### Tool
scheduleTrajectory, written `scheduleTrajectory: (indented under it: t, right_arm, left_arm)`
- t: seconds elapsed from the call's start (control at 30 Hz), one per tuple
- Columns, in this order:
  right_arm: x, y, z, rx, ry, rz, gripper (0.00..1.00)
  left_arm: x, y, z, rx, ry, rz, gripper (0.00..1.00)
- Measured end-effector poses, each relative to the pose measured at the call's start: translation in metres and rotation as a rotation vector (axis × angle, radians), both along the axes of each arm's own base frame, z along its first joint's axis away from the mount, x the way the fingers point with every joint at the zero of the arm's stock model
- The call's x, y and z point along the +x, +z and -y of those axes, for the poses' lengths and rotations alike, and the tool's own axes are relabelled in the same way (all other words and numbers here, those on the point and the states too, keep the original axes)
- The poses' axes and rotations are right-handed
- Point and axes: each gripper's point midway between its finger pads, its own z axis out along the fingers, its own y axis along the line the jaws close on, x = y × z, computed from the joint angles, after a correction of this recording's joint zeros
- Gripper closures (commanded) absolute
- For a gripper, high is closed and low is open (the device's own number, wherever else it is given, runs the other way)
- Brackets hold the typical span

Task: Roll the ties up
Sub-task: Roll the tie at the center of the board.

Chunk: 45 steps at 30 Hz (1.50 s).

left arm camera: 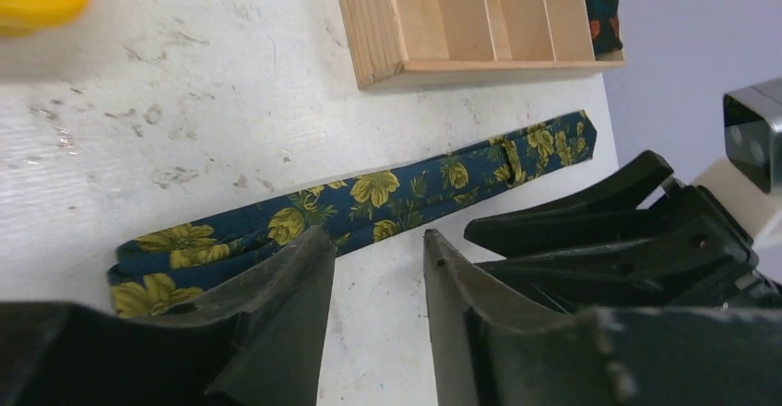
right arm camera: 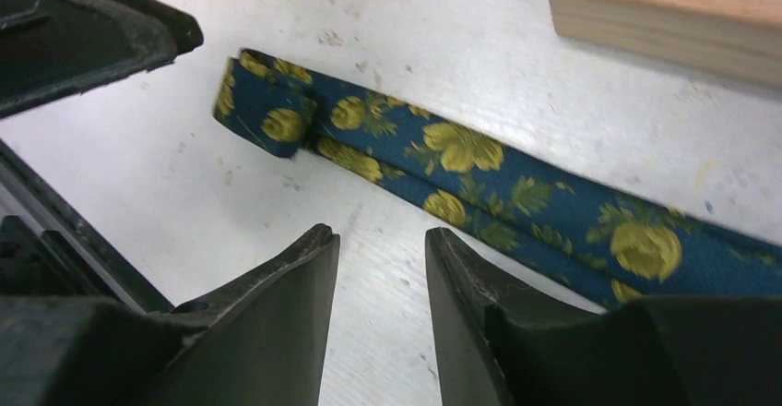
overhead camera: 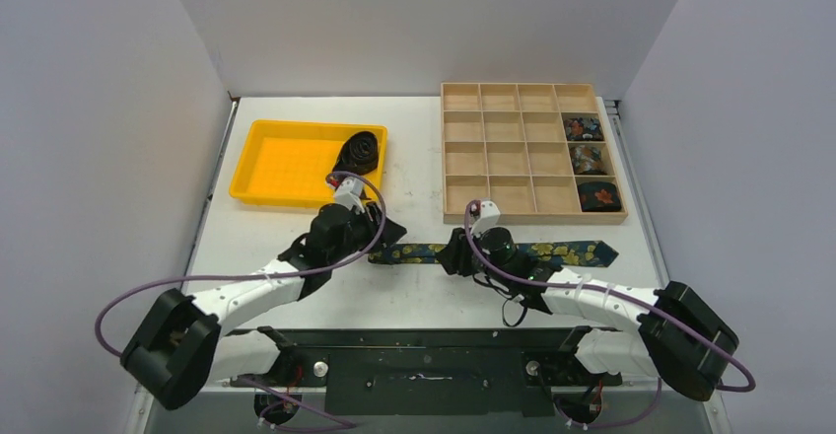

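A navy tie with yellow flowers (overhead camera: 552, 253) lies flat across the table in front of the wooden box. It also shows in the left wrist view (left arm camera: 369, 198) and in the right wrist view (right arm camera: 479, 171), where its left end (right arm camera: 267, 111) is folded over once. My left gripper (overhead camera: 386, 233) is open and empty near the tie's left end (left arm camera: 373, 238). My right gripper (overhead camera: 455, 254) is open and empty over the tie's left part, its tips on the near side of the strip (right arm camera: 380, 232). A dark coiled tie (overhead camera: 359, 152) lies in the yellow tray.
The yellow tray (overhead camera: 281, 163) sits at the back left. The wooden compartment box (overhead camera: 493, 148) stands at the back right, with rolled ties (overhead camera: 589, 160) in its three right-hand cells; its corner shows in the left wrist view (left arm camera: 387, 46). The two grippers are close together.
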Motion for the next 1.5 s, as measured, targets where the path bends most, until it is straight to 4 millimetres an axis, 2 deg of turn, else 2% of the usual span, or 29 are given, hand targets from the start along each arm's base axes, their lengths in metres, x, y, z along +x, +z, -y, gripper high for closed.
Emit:
scheduleTrajectory:
  t: [0.1,0.17,0.27,0.4,0.5,0.53,0.67,0.97,1.2,1.5]
  right_arm:
    - [0.012,0.015,-0.019,0.054,0.039,-0.014,0.55]
    - [0.020,0.023,-0.037,0.098,0.065,-0.025,0.52]
    - [0.030,0.020,-0.062,0.155,0.097,-0.068,0.47]
    - [0.033,-0.009,-0.086,0.195,0.116,-0.183,0.42]
    - [0.029,-0.032,-0.093,0.212,0.112,-0.269,0.40]
    - [0.028,-0.036,-0.095,0.224,0.111,-0.291,0.40]
    - [0.031,-0.028,-0.108,0.290,0.123,-0.302,0.42]
    - [0.029,-0.032,-0.116,0.336,0.135,-0.341,0.47]
    - [0.033,-0.036,-0.123,0.337,0.146,-0.350,0.60]
    - [0.034,-0.041,-0.132,0.339,0.177,-0.366,0.84]
  left_arm:
    - [-0.001,0.021,-0.018,0.002,0.067,0.057,0.30]
    - [-0.001,0.027,-0.036,0.010,0.131,0.079,0.18]
    - [-0.001,0.020,-0.069,0.025,0.247,0.075,0.15]
    - [-0.004,-0.007,-0.108,0.035,0.381,0.015,0.16]
    - [-0.010,-0.028,-0.125,0.026,0.443,-0.037,0.17]
    - [-0.012,-0.033,-0.128,0.025,0.452,-0.050,0.17]
    - [-0.015,-0.041,-0.132,0.014,0.470,-0.076,0.17]
    - [-0.015,-0.048,-0.129,-0.011,0.460,-0.099,0.19]
    - [-0.017,-0.061,-0.124,-0.018,0.438,-0.137,0.20]
    - [-0.016,-0.056,-0.120,-0.039,0.418,-0.126,0.20]
